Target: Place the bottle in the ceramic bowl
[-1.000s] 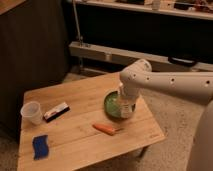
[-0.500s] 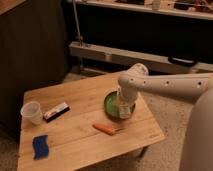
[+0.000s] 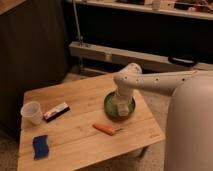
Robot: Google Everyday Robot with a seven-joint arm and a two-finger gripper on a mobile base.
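Gripper [image 3: 122, 106] down inside green bowl [image 3: 110, 106]; grip state: cannot tell. Bottle not clearly visible; likely light, slick, best held mid-body.

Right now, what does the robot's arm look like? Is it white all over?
Mostly, yes. The arm is a smooth, rounded white tube with a row of small dark dots along its side and a ball-like joint at the bend. From there a white section drops to the gripper, which looks pale and blocky over the green ceramic bowl. No loose cables show.
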